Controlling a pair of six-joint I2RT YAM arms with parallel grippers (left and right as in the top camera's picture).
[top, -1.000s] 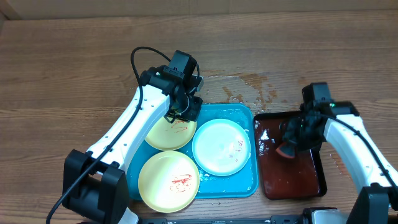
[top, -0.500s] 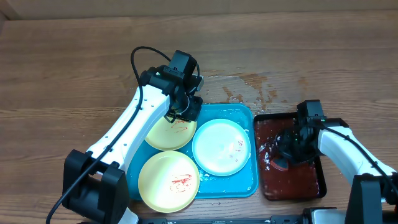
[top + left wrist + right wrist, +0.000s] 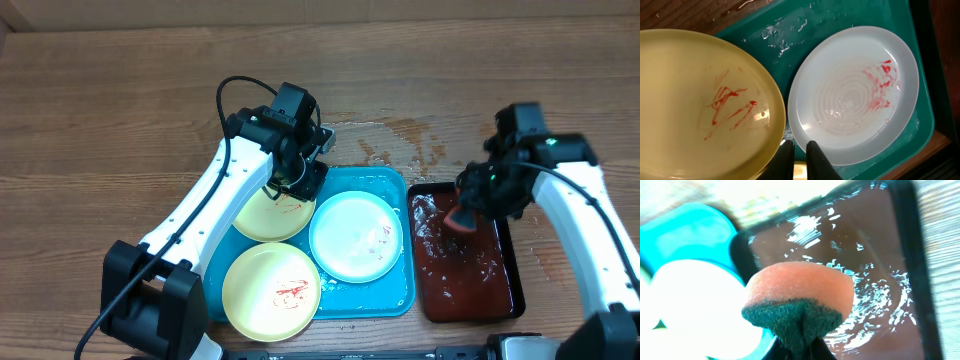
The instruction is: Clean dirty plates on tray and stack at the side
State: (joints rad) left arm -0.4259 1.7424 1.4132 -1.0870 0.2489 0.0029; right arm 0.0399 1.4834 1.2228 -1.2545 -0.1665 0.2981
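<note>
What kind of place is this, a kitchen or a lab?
Probably a robotics lab bench, not a kitchen: a wooden table, red-smeared plates on a turquoise tray, and a sponge over a wet dark tray.

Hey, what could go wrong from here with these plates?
The left gripper is opening at the far yellow plate's thin rim; it could slip and knock the white plate beside it. The sponge hangs over the watery dark tray; carried across, it may drip on the table.

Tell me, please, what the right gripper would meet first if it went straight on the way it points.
Beyond the sponge it holds, probably the wet dark red-brown tray; depth is unclear.
</note>
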